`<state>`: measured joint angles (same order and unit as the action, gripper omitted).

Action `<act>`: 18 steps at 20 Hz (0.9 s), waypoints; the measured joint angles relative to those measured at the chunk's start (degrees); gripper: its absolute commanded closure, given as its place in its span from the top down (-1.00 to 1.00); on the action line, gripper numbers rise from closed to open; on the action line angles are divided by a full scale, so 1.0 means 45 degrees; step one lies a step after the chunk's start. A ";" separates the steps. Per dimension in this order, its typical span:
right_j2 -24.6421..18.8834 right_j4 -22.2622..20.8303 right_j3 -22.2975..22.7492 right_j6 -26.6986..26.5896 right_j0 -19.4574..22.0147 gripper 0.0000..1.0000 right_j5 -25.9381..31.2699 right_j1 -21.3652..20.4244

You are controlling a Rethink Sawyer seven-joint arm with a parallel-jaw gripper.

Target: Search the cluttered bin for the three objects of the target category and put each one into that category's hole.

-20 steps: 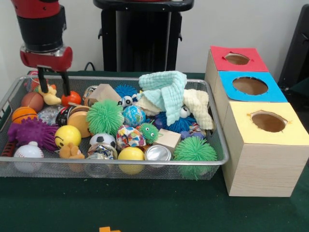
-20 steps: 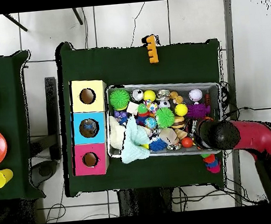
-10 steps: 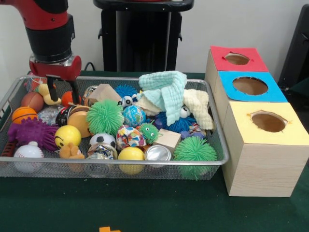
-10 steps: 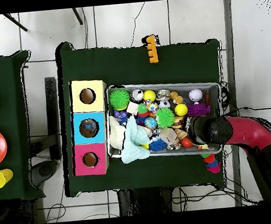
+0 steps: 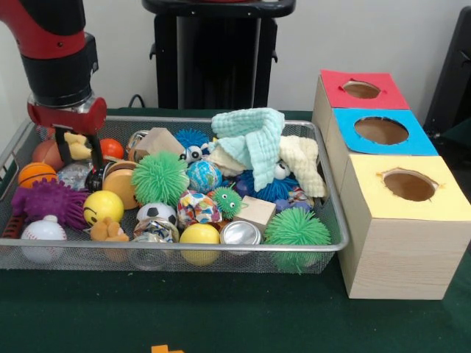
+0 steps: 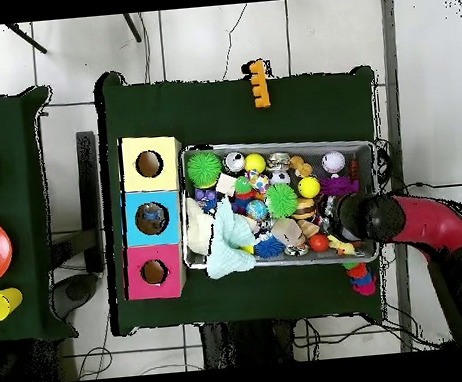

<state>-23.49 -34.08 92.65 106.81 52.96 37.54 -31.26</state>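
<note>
The gripper (image 5: 76,147) is shown at the upper left of the front view, lowered into the wire-mesh bin (image 5: 335,220). Its two black fingers are open around a small yellow toy (image 5: 76,144), apparently a rubber duck, which rests in the clutter. An orange ball (image 5: 111,148) is seen just beside the toy at right, and a brown ball (image 5: 46,153) at left. The three boxes are ranged along the right of the frame: the red-topped hole (image 5: 361,90) farthest back, the blue-topped hole (image 5: 381,130) in the middle, the yellow-topped hole (image 5: 409,185) nearest.

The grasp will be precarious if only a small part of a soft, rounded toy is pinched. The toy may slip out during transport across the full width of the bin. The raised mint cloth (image 5: 254,136) may also be snagged if the carry is kept low.
</note>
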 measured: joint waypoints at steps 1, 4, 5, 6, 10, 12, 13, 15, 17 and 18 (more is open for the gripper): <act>0.0081 -0.0008 -0.0055 0.0000 -0.0001 1.00 -0.0013 0.0104; 0.0226 -0.0016 -0.0146 0.0000 -0.0024 1.00 -0.0095 0.0304; 0.0340 -0.0016 -0.0208 0.0000 -0.0063 1.00 -0.0189 0.0434; 0.0454 -0.0018 -0.0267 0.0000 -0.0117 1.00 -0.0303 0.0553; 0.0937 -0.0016 -0.0503 0.0000 -0.0441 1.00 -0.0894 0.1019; 0.1148 -0.0013 -0.0616 0.0000 -0.0616 1.00 -0.1241 0.1227; 0.1234 -0.0013 -0.0656 0.0000 -0.0683 1.00 -0.1365 0.1295; 0.1482 -0.0010 -0.0759 0.0000 -0.0870 1.00 -0.1649 0.1455; 0.1620 -0.0013 -0.0793 0.0000 -0.0971 1.00 -0.1754 0.1517; 0.1692 -0.0010 -0.0806 0.0000 -0.1020 1.00 -0.1796 0.1547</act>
<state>-15.87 -34.13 89.03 106.81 48.38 29.46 -24.30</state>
